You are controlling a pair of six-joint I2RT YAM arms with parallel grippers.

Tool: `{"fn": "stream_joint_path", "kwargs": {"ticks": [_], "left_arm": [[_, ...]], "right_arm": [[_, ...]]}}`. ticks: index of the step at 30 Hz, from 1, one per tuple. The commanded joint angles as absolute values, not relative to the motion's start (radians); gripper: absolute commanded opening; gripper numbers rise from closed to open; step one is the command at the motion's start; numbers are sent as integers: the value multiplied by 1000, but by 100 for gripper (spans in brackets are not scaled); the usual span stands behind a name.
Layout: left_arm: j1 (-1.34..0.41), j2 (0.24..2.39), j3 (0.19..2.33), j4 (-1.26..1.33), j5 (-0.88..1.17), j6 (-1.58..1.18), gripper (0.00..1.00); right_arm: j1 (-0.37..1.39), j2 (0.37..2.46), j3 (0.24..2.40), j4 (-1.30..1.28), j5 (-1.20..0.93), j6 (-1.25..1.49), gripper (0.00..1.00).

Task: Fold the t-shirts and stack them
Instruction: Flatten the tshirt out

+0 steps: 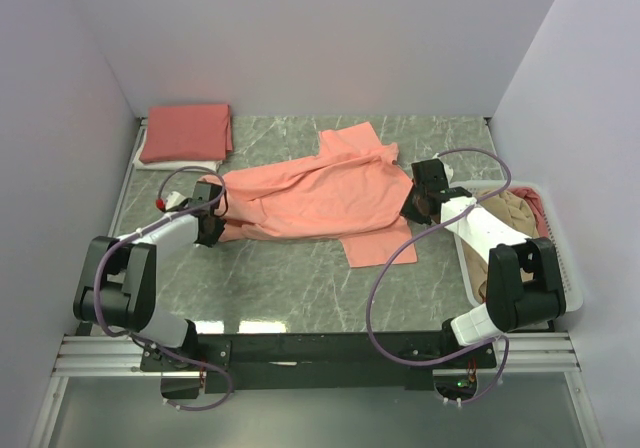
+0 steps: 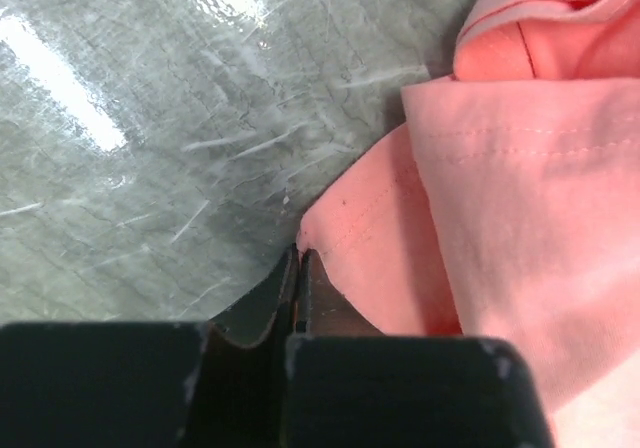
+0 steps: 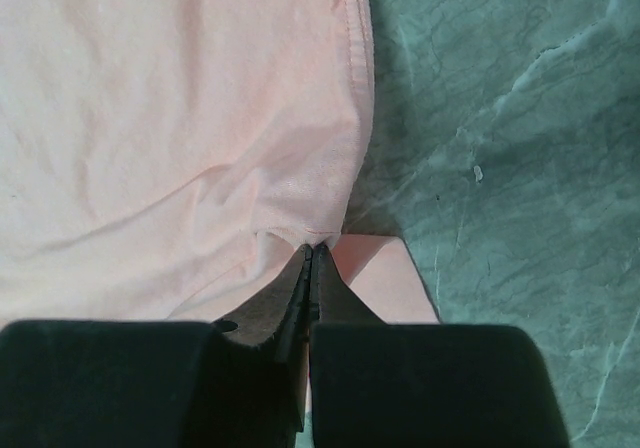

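Note:
A salmon-pink t-shirt (image 1: 320, 196) lies stretched across the middle of the table, partly bunched. My left gripper (image 1: 212, 213) is shut on its left edge; in the left wrist view the fingertips (image 2: 300, 253) pinch a hemmed corner of the shirt (image 2: 520, 198). My right gripper (image 1: 415, 203) is shut on the shirt's right edge; in the right wrist view the fingertips (image 3: 310, 250) pinch a fold of the shirt (image 3: 180, 118). A folded salmon-pink shirt (image 1: 187, 130) lies on a folded white one (image 1: 170, 164) at the back left.
A white lattice basket (image 1: 560, 258) at the right edge holds a tan-beige shirt (image 1: 505, 218) and a pink one (image 1: 538, 208). Grey marbled tabletop (image 1: 290, 278) shows in front of the spread shirt. White walls stand on three sides.

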State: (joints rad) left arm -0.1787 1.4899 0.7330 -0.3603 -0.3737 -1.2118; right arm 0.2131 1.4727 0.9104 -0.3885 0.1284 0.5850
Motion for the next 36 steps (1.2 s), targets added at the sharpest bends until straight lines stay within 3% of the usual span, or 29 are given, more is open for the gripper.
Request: {"fn": "stream_joint_path", "kwargs": {"ticks": [1,17,26,36], "left_arm": [[-183,1480,747,-413,-360,-1178,1],[-9,1025,1080,-566,-379,-875,1],[67,999,1267,-557,-255,-835,1],[74,1026,1619,-581,-190,-822,1]], "right_arm": [[212,1450,913,-368,124,574,0],[134,1230,1014,-440,-115,601,0],[75,1101,1225,-535,-225,644,0],[49,1019,1563,-658,-222,680,0]]}}
